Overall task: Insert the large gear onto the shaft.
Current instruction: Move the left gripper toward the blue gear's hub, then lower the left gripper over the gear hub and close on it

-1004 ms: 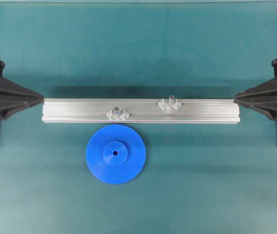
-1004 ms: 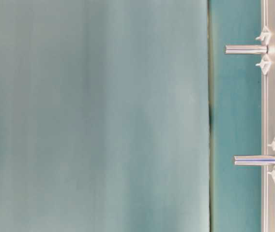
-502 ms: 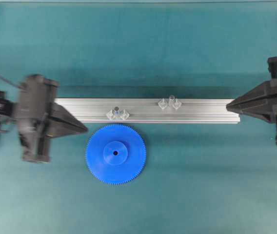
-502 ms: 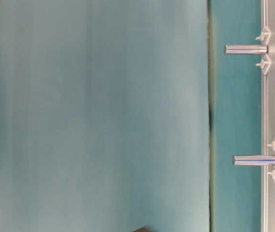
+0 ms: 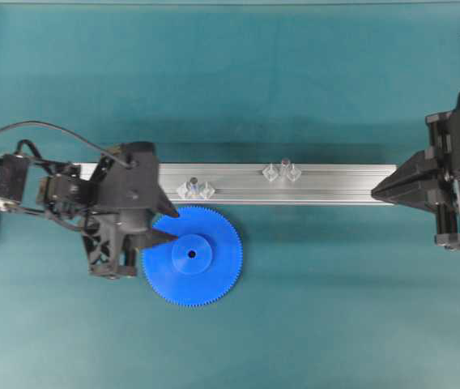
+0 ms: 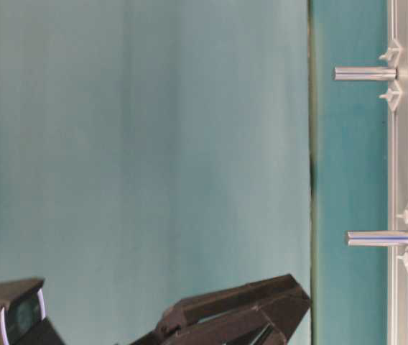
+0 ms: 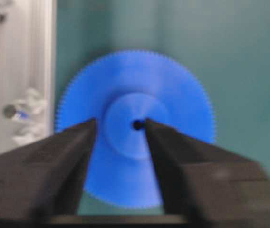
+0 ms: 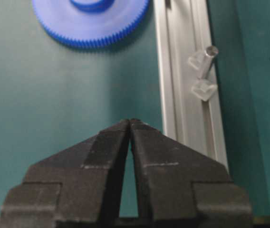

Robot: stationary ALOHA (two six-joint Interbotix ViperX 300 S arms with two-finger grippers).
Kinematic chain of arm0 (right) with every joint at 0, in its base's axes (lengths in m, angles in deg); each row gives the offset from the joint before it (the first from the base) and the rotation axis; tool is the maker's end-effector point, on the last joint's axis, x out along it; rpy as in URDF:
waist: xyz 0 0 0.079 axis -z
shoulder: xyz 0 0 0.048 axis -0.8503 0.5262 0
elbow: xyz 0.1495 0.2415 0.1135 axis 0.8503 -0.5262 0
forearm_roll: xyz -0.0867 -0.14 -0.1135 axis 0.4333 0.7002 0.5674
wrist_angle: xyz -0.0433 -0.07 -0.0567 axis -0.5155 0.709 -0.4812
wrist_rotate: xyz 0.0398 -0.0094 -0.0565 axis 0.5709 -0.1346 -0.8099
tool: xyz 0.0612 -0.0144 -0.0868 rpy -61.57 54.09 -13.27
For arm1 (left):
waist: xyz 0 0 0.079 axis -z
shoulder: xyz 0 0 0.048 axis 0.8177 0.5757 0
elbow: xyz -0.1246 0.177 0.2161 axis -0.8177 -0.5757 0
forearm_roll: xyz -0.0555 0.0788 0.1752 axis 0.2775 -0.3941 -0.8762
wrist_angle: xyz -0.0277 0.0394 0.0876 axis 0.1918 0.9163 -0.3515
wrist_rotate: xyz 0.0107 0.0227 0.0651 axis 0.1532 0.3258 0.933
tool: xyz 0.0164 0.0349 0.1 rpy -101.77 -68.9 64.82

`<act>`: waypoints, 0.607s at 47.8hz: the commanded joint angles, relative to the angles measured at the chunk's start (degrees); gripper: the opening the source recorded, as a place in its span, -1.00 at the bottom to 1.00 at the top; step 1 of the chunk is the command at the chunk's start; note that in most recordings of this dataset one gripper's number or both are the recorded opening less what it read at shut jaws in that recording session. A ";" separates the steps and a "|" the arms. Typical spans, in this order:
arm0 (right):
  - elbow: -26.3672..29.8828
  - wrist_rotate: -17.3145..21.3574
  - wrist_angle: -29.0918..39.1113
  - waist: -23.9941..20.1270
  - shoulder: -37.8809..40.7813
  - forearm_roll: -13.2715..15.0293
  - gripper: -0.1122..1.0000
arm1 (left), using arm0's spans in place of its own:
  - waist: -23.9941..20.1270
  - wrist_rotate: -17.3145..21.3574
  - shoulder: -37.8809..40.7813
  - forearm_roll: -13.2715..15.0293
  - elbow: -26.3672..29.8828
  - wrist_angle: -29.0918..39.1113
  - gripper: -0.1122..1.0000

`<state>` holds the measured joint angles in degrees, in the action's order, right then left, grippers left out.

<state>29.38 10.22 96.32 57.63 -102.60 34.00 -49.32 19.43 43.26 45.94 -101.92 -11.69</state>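
Just in front of the aluminium rail (image 5: 238,183), the large gear (image 5: 202,267) lay flat on the teal counter (image 5: 335,308), hub up, and I had the left hand (image 5: 166,226) spread over its left edge, one finger just left of the hub and the other over the hub's middle as the wrist view showed, which I judged a set-up for gripping the hub, not yet closed on anything. Off the rail's right end, the right hand (image 5: 376,193) waited with fingertips pressed nearly together and nothing between them, leaving clear the shaft (image 5: 284,166) that stood on the rail between its two clear blocks, bare. I could read no brand, label or writing anywhere.
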 commanded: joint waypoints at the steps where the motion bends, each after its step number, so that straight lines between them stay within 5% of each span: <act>1: 0.88 0.44 0.18 -0.09 0.09 0.09 -0.46 | 0.79 -0.88 0.70 -0.09 2.29 0.18 0.51; 7: 1.14 0.44 1.14 -0.09 -0.18 0.18 -0.34 | 0.88 -0.97 2.72 -0.09 3.52 0.62 0.88; 29: -1.14 0.44 1.32 -0.53 -2.55 0.35 -0.01 | 1.76 -0.97 12.13 -0.18 7.21 5.36 0.89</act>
<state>28.06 10.31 97.90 57.28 -104.80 34.27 -48.26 18.37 54.78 45.94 -96.74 -6.95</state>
